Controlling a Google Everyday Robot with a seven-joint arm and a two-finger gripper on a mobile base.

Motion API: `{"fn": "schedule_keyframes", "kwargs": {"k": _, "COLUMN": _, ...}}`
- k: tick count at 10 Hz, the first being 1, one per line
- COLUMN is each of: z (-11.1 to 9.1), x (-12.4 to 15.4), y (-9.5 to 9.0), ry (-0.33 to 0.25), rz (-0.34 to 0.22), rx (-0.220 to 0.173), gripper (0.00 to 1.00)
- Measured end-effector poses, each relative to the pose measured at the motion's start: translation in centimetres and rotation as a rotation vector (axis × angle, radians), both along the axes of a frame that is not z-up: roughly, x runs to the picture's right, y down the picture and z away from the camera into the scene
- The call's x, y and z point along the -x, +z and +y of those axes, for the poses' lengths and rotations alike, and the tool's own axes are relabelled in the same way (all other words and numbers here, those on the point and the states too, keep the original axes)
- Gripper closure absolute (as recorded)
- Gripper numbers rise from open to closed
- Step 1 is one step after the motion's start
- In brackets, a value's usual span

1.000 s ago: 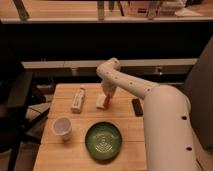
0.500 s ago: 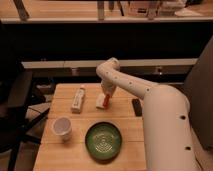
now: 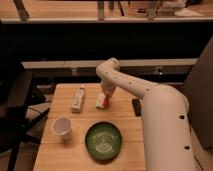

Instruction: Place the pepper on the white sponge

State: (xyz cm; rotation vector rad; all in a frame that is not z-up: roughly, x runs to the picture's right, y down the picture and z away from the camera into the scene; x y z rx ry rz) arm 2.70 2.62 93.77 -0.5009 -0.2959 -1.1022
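Red-orange pepper (image 3: 106, 99): from the camera view I see it as a small bright sliver lying on or just against the white sponge (image 3: 101, 102), right under the tip of the arm.
Pepper handling: I judge it light, smooth-skinned and a little slippery, with some give under pressure; a firm squeeze could bruise it or make it squirt sideways.
Where to hold: I would take it across the thicker middle of its body, the jaws crossing its long axis, not at the tapered tip where it would roll out.
White sponge: a flat pale block near the back middle of the surface (image 3: 60, 155); I expect it to be soft and light, so it may shift or tilt if the pepper is pressed down instead of set down.
Gripper (image 3: 105, 96): it points down at the sponge and pepper, its tip touching or just above them; it is part open, but I cannot tell whether it holds the pepper.
Task progress: by my reading the pepper is at the sponge already, so the placing looks close to done or being finished, though I cannot confirm it rests fully on top.
Neighbours: a white bottle (image 3: 78, 99) lies just left of the sponge, a white cup (image 3: 62, 127) sits front left, a green plate (image 3: 103, 141) front middle, and a black remote (image 3: 136, 107) to the right beside the arm.
Risk: a light pepper may roll off the small sponge toward the bottle.
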Motion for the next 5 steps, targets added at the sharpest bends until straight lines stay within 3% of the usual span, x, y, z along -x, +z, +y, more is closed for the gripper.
{"fn": "schedule_keyframes", "kwargs": {"k": 2, "z": -0.01, "x": 0.08, "y": 0.05, "ry": -0.01, "rz": -0.005, "rx": 0.0, "gripper": 0.57}}
{"fn": "schedule_keyframes", "kwargs": {"k": 4, "z": -0.02, "x": 0.16, "y": 0.04, "ry": -0.02, "rz": -0.012, "rx": 0.001, "gripper": 0.49}}
{"fn": "schedule_keyframes", "kwargs": {"k": 5, "z": 0.01, "x": 0.18, "y": 0.04, "ry": -0.027, "rz": -0.016, "rx": 0.001, "gripper": 0.51}}
